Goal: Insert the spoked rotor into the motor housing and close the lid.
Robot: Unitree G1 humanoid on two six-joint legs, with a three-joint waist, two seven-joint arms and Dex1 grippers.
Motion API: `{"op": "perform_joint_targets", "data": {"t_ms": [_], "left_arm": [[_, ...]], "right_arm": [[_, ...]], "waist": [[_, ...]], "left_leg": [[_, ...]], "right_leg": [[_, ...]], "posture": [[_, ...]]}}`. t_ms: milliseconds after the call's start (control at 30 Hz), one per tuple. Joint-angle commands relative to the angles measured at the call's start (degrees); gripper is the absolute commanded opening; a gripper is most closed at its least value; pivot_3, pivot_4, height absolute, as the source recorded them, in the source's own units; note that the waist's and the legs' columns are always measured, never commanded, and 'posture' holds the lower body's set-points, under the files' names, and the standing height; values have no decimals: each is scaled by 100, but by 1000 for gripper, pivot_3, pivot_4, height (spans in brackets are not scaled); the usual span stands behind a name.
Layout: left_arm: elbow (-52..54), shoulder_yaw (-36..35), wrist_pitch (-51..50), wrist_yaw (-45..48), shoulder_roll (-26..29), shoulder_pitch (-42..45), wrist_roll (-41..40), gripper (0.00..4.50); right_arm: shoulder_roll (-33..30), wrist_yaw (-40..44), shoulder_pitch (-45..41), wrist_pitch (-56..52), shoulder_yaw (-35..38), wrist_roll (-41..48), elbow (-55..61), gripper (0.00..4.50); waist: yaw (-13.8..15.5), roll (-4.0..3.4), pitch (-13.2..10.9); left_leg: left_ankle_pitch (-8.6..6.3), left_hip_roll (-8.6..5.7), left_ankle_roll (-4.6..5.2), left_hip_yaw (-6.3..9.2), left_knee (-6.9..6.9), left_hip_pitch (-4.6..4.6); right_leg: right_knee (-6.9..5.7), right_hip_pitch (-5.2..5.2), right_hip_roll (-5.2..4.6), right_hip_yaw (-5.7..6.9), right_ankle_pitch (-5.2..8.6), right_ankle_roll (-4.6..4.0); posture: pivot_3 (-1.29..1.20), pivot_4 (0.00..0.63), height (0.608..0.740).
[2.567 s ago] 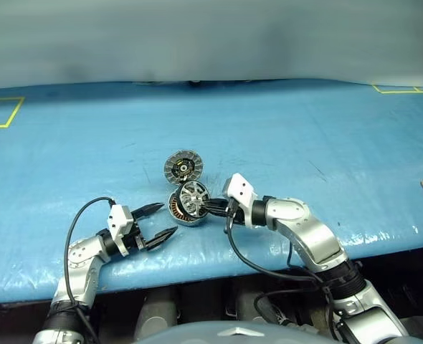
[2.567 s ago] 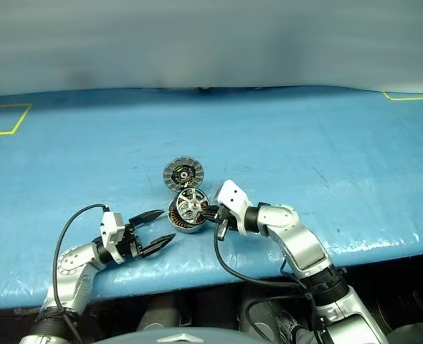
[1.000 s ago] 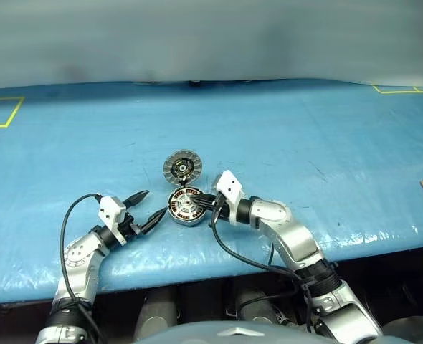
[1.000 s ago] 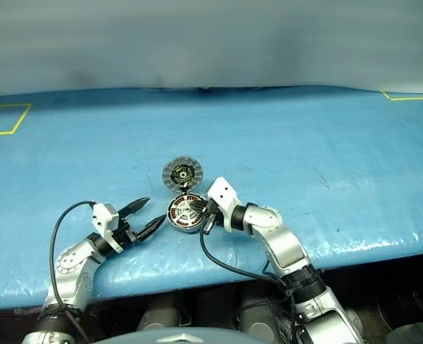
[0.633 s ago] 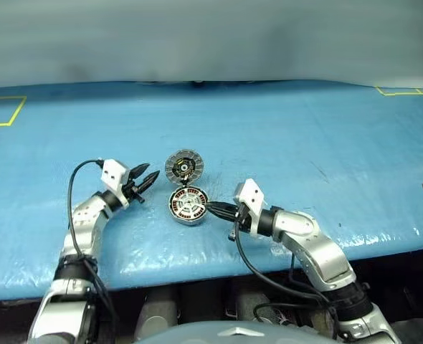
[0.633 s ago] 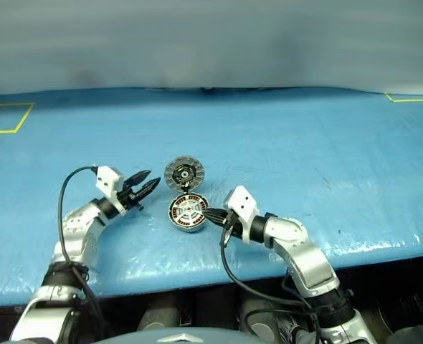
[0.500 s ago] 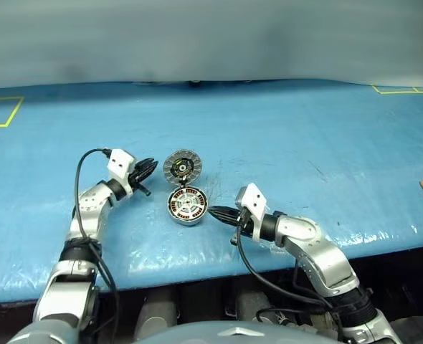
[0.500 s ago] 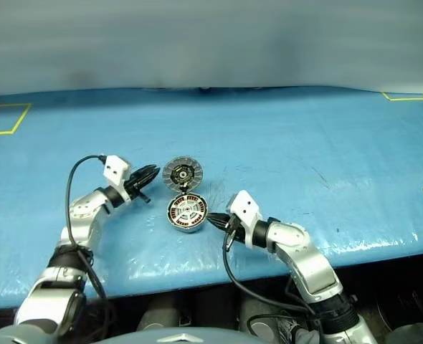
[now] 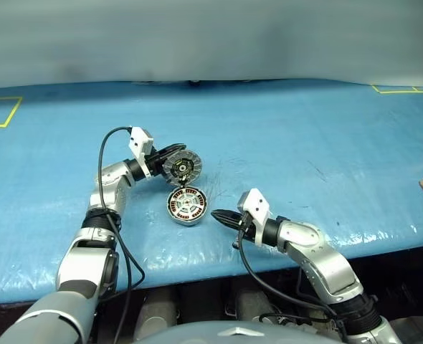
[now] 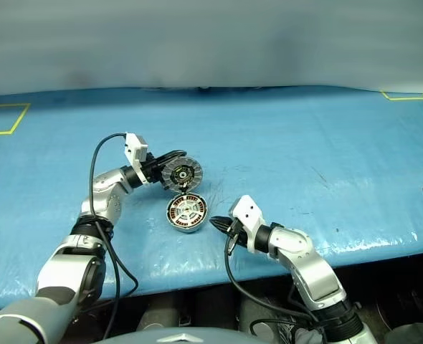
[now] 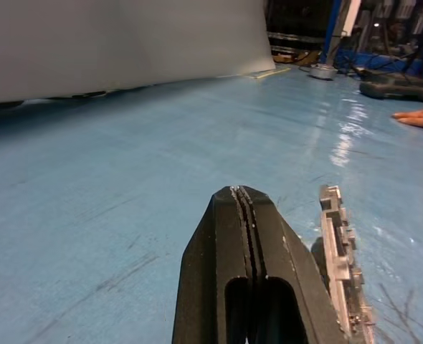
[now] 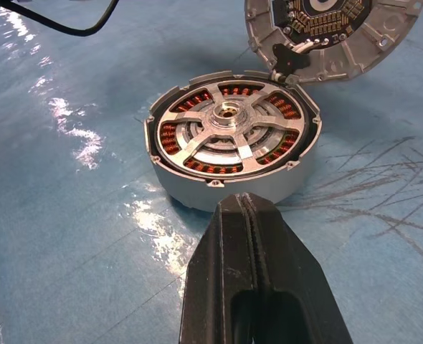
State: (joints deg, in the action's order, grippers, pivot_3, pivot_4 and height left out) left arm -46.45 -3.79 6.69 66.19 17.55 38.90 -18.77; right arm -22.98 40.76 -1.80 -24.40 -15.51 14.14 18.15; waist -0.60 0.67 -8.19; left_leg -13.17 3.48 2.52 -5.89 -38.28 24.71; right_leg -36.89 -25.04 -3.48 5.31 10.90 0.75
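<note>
Pincers both clenched, we see: our left pincer [image 9: 174, 152] just behind the upright lid [image 9: 183, 166]; rotor [image 12: 233, 133] seated in the housing [image 9: 187, 206] on the blue table [image 9: 305, 136]; right pincer [image 9: 216, 213] just beside it.

The surface [image 9: 305, 143] is glossy blue, crossed by dark scratch lines and marked with yellow tape lines [image 9: 2, 112] at its far corners. The motor housing [image 12: 197, 192] is silver-grey outside, with copper-coloured windings ringed inside. The spoked rotor [image 12: 231, 134] shows silver spokes and hub. The lid [image 12: 326, 43] is grey, its inner face patterned with radial segments around a dark centre. Both hands are black: left [image 11: 241, 208], right [image 12: 249, 215].
</note>
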Motion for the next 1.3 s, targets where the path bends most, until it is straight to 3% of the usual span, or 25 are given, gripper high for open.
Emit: {"op": "perform_joint_targets", "data": {"t_ms": [33,267,867,1300], "left_arm": [[387,190,-508,880,100,109,-187,25],[1293,543,-1264,1571,140,-195,-251,25],[2816,1397,-1402,1100,602,-1815,452,25],[3369,-172,-298,444,375,-2729,-807,25]], "right_arm": [[-24,-149,12,79,174,11,393,0],[-19,-354,-9,74,355,23,482,0],[167,-898,-224,213,463,-114,571,0],[601,-604,-597,648,109,-174,-230,0]], "waist": [[0,0,0],[2,1,-1],[6,-2,1],[-1,-7,1]], "left_leg": [[0,0,0,0,0,0],[0,2,0,6,-9,-2],[-1,10,2,15,-19,-10],[-2,13,2,23,-26,-15]], "right_leg": [[0,0,0,0,0,0],[0,7,0,-3,1,-2],[-2,19,-4,-6,17,-28],[-3,26,-5,2,18,-31]], "posture": [[0,150,740],[0,150,740],[0,150,740],[0,150,740]]}}
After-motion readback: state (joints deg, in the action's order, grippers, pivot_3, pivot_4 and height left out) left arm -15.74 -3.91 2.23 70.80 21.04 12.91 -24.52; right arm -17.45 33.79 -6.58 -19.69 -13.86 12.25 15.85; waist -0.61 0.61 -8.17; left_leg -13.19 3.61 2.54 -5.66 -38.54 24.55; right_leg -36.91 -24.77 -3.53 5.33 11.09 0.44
